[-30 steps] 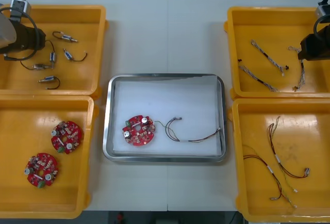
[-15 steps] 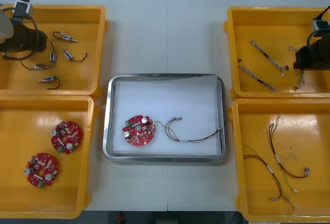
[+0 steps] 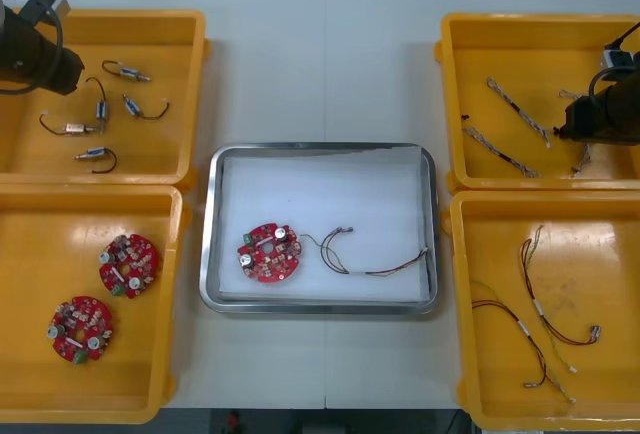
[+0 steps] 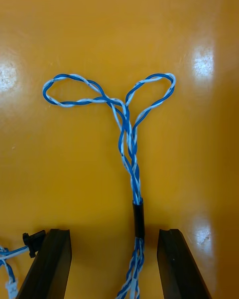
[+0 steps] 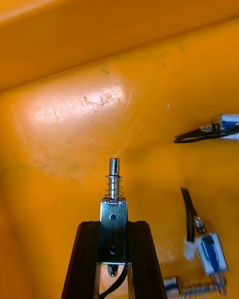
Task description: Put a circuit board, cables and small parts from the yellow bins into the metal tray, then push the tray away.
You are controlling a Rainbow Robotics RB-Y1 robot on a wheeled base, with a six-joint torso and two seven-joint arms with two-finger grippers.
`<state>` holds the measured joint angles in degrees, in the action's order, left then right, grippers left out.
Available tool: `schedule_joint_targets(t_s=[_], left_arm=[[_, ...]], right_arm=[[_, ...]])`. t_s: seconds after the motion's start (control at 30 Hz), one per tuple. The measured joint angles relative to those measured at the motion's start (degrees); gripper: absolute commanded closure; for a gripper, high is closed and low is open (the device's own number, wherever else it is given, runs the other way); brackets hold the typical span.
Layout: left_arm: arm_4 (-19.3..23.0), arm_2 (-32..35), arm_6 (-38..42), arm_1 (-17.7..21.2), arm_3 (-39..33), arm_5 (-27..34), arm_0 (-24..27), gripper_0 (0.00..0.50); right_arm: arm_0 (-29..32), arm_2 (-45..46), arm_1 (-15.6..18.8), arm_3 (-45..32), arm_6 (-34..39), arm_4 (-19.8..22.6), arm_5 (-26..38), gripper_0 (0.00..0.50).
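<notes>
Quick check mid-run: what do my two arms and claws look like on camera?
Both wrists are black and bulky, left arm and right arm, each with a looping black cable and a small pale box. The left claw and right claw have flat, matte black fingers.

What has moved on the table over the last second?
The left claw, shut on a small metal part, drew toward the outer far corner of the far left bin. The right claw, open astride a blue and white cable, shifted toward the near side of the far right bin. The metal tray, its circuit board and cable stayed put.
</notes>
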<state>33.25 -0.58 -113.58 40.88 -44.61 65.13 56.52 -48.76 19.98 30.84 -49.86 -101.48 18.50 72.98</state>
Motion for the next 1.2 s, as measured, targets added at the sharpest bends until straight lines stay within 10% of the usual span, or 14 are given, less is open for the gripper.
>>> schedule_joint_targets(t_s=[0.27,0.37,0.4,0.87,1.2], left_arm=[[-0.8,1.8,3.7,0.6,-7.4,11.2,0.0,0.5],[-1.2,2.8,4.9,0.8,-10.6,16.0,0.0,0.5],[-1.3,3.0,5.1,0.8,-11.9,17.3,0.0,0.5],[-1.1,2.9,22.3,1.0,-32.5,31.5,-4.7,0.5],[-0.4,1.0,26.9,-1.1,-48.1,44.0,-6.0,0.5]], right_arm=[[-0.1,0.0,0.4,0.2,0.9,0.0,2.1,0.016],[-0.1,0.0,0.4,0.2,2.0,0.0,2.1,0.442],[-0.1,0.0,0.4,0.2,2.3,0.0,2.1,0.5],[-0.1,0.0,1.5,0.1,2.4,0.1,3.2,0.5],[0.3,0.0,2.5,-13.7,2.4,0.0,20.3,0.5]])
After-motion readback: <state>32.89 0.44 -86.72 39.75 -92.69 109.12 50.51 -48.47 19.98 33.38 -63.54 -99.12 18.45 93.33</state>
